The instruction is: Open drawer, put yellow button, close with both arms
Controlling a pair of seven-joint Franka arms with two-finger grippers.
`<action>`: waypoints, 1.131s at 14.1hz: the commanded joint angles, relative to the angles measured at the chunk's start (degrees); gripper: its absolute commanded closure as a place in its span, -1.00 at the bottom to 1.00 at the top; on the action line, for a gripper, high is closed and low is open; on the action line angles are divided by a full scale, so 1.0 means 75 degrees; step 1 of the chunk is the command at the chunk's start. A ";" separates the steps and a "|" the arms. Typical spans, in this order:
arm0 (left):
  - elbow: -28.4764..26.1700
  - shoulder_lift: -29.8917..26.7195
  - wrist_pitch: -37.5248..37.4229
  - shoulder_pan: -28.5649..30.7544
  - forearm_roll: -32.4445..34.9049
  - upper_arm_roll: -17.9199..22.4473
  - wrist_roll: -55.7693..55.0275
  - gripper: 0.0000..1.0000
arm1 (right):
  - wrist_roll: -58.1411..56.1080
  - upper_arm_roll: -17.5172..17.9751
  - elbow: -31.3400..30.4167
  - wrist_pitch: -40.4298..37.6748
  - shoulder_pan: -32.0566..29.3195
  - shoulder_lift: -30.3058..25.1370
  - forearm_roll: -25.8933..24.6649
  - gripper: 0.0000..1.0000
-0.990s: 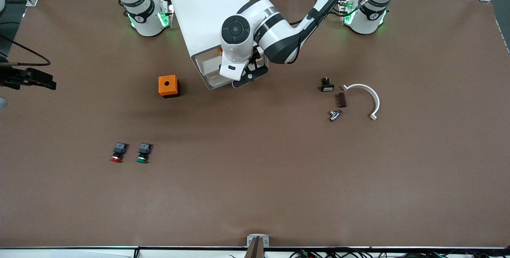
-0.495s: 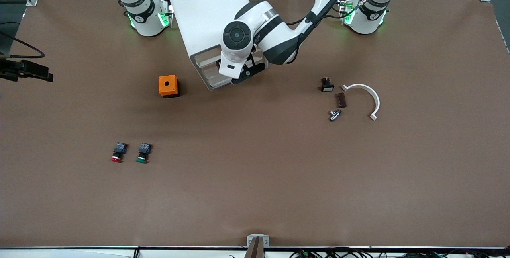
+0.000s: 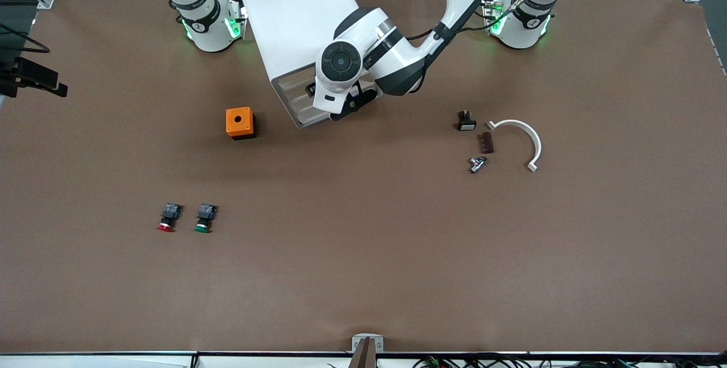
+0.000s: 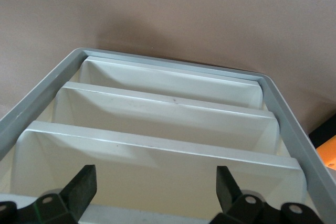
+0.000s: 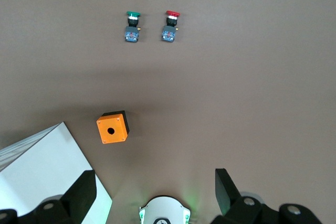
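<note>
Left tool (image 4: 152, 195), fingers spread and empty, sits at the cabinet (image 3: 295, 21) front, against the trays; top drawer (image 4: 157, 174) directly ahead. Right tool (image 5: 152, 195) also spread and empty, high over the table's (image 3: 363, 254) right-arm end. Yellow button on the table.

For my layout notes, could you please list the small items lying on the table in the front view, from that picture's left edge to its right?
Red-capped button → green-capped button → yellow button → black switch → metal fitting → white curved bracket.
</note>
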 commanded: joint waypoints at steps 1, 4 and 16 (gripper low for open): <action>0.0034 0.0010 0.0007 -0.0021 -0.0259 -0.0078 -0.0034 -0.99 | -0.0061 0.0086 -0.0275 0.0101 -0.0106 -0.0299 0.0132 -1.00; 0.0115 -0.0072 -0.0004 0.0166 -0.0096 0.0016 -0.0069 -0.99 | -0.0073 0.0086 -0.1113 0.0649 -0.0059 -0.0953 0.0039 -1.00; 0.0092 -0.2332 -0.0761 0.2567 0.1569 -0.0007 0.1426 -0.98 | 0.0020 0.0098 -0.1833 0.1332 -0.0082 -0.1718 -0.0079 -1.00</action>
